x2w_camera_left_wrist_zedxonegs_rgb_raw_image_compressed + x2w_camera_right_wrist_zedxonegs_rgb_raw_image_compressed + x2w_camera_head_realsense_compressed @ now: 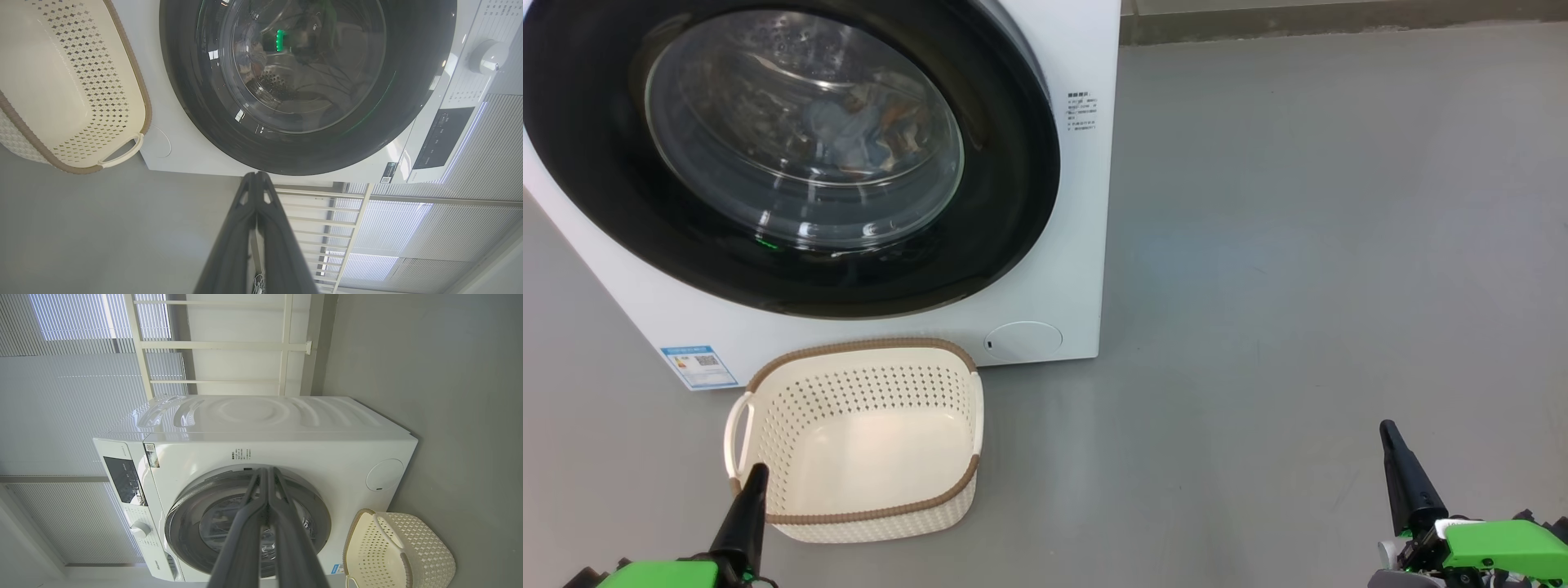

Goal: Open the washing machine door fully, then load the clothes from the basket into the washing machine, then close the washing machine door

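1. Head view: the washing machine door (796,151) is seen shut flat against the white front of the washing machine (1086,245).
2. The clothes (849,135) are made out through the door's glass as a light blue bundle lying inside the drum.
3. The basket (866,388) is set on the grey floor (1298,245) just in front of the machine, below the door and near the round flap (1023,340); its pale bottom is shown bare.
4. The left gripper (759,469) is held at the lower left with its dark fingers pressed together on nothing. Its tip is seen over the basket's near left corner; whether the rim is touched cannot be told.
5. The right gripper (1388,433) is held at the lower right, well apart from basket and machine, its fingers likewise pressed together with nothing between them.
6. In both wrist views the two fingers are seen meeting at one point, aimed toward the closed door.
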